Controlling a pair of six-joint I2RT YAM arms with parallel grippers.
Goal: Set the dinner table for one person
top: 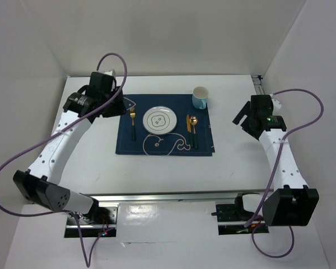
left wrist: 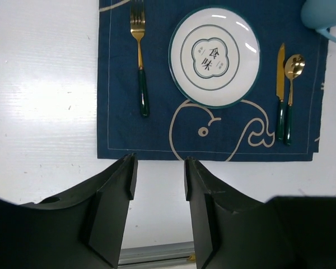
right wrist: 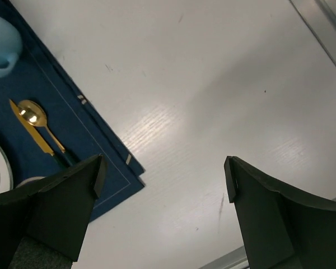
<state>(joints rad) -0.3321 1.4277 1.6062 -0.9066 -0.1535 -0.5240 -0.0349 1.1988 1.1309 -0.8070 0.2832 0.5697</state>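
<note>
Top external: the place setting looks laid, and both tools are empty.

Your table (top: 157, 168) spans the view beneath both arms. The mat (top: 126, 145) lies at its middle, bearing the plate (top: 160, 119), the fork (top: 133, 123) left of it, the knife (top: 188, 126) and spoon (top: 194, 128) to the right, and the cup (top: 200, 98) at the far right corner. The left gripper (left wrist: 158, 168) hangs parted beside the mat, holding nothing. The right gripper (right wrist: 163, 174) gapes wide over bare table. By my judgement nothing is left to place, so your next move is pulling both arms home without brushing the cup.
</note>
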